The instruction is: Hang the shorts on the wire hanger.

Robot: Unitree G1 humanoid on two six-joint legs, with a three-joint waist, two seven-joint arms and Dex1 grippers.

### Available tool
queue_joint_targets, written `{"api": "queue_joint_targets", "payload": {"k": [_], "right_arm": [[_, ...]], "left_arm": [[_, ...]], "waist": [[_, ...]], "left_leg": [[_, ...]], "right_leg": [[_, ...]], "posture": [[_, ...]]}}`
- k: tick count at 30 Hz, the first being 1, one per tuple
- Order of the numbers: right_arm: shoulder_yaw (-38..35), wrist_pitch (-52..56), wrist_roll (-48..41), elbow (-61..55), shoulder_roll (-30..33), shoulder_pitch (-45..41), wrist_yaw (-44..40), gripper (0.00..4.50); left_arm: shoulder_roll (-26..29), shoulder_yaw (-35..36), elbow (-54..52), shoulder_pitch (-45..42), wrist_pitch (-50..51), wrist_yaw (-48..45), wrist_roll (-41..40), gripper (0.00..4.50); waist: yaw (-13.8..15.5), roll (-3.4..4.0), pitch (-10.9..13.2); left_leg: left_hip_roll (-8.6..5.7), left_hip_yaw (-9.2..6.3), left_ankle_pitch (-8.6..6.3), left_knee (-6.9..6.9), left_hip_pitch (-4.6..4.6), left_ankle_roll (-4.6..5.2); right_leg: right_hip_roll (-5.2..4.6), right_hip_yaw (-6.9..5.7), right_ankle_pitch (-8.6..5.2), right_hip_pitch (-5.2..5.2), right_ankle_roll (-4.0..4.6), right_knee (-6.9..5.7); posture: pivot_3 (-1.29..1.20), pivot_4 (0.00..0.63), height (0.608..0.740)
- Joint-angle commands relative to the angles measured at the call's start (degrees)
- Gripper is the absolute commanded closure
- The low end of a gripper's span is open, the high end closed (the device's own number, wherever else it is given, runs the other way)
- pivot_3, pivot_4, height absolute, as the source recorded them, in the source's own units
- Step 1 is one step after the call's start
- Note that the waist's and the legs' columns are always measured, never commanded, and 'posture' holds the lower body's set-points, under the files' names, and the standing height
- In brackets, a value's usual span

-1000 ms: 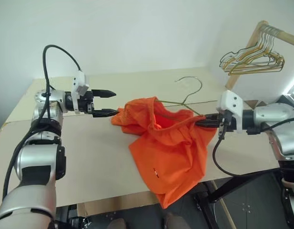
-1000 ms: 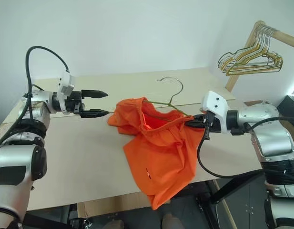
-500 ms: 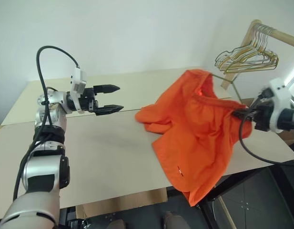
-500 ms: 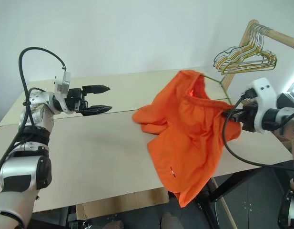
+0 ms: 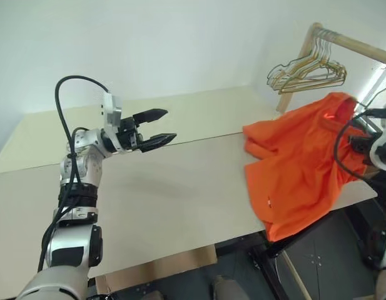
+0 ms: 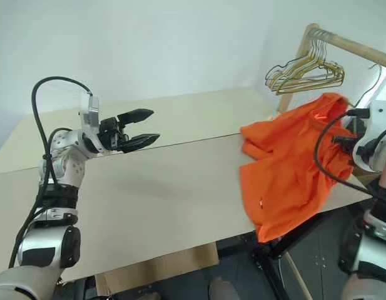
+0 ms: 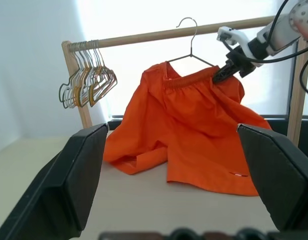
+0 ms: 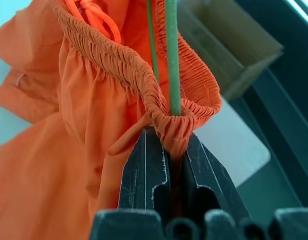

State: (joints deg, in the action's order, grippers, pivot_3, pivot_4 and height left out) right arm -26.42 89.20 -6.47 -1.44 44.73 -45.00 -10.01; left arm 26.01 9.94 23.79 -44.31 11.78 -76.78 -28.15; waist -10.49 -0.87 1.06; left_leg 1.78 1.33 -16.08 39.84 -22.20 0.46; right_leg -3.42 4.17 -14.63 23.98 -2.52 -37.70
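Observation:
The orange shorts [image 5: 299,169] hang at the table's right edge, with their lower part above the table top. The thin wire hanger [image 8: 171,60] runs inside the gathered waistband. My right gripper [image 8: 169,147] is shut on the waistband and the wire together. In the left wrist view the right gripper [image 7: 221,75] holds the shorts [image 7: 193,130] up, and the hanger's hook [image 7: 188,22] is level with the wooden rail; I cannot tell whether it rests on it. My left gripper [image 5: 156,128] is open and empty above the left half of the table, pointing toward the shorts.
A wooden rack [image 5: 343,40] stands at the far right with a bunch of gold and dark wire hangers [image 5: 305,67] on its rail. The beige table [image 5: 149,187] stretches between the two arms. A cardboard box [image 8: 233,45] sits below, beyond the table's right edge.
My right gripper has swung the shorts and hanger from the table's middle to its right edge by the rack and turned its wrist. The left gripper drifted slightly right, still open. The camera panned right.

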Motion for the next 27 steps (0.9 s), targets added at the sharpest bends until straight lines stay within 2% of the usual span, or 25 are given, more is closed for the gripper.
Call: {"api": "queue_joint_targets", "payload": {"k": [1,5,10,18,27], "right_arm": [[-5.00,-2.56,5.79,1.00,-4.74,-5.40,9.42,4.48],[-8.27,-9.08,9.05,4.41,-10.26,-9.10,17.10,4.48],[-13.49,-20.42,8.07,16.35,-11.53,-15.17,23.26,4.48],[-17.47,-37.42,2.86,41.76,-4.79,-23.75,27.19,4.48],[-18.88,-46.25,-4.32,60.36,2.35,-28.15,27.66,4.48]], "left_arm": [[0.05,1.49,-4.64,0.51,1.63,0.98,-3.62,0.00],[0.18,1.83,-6.63,1.27,2.54,1.43,-5.45,0.00],[-0.42,2.80,-8.11,2.26,2.93,2.40,-7.53,0.00],[-1.09,3.14,-10.87,4.98,2.45,3.71,-9.09,0.00],[-0.82,3.02,-13.10,7.16,2.51,4.67,-9.24,0.00]], "waist": [[-0.51,0.01,-0.01],[-1.55,0.04,-0.03],[-2.38,0.10,-0.03],[-2.87,0.14,0.00],[-2.78,0.28,0.11]], "left_leg": [[0.00,-0.02,0.00,0.01,0.00,0.00],[-0.02,-0.05,0.01,0.00,0.13,-0.02],[-0.05,-0.08,0.01,-0.02,0.16,-0.02],[-0.06,-0.11,0.00,-0.21,0.81,0.00],[-0.09,0.02,-0.02,-0.78,1.25,0.03]], "right_leg": [[0.00,0.00,0.00,0.00,0.00,-0.02],[-0.03,0.04,0.01,-0.13,-0.01,-0.04],[-0.05,0.03,0.01,-0.18,-0.02,-0.04],[-0.04,-0.01,0.01,-0.94,-0.04,0.36],[-0.03,0.05,0.06,-1.66,-0.12,0.96]], "posture": [[-0.21,0.000,0.740],[-0.20,0.000,0.740],[-0.19,0.000,0.740],[-0.16,0.000,0.740],[-0.14,0.000,0.740]]}}
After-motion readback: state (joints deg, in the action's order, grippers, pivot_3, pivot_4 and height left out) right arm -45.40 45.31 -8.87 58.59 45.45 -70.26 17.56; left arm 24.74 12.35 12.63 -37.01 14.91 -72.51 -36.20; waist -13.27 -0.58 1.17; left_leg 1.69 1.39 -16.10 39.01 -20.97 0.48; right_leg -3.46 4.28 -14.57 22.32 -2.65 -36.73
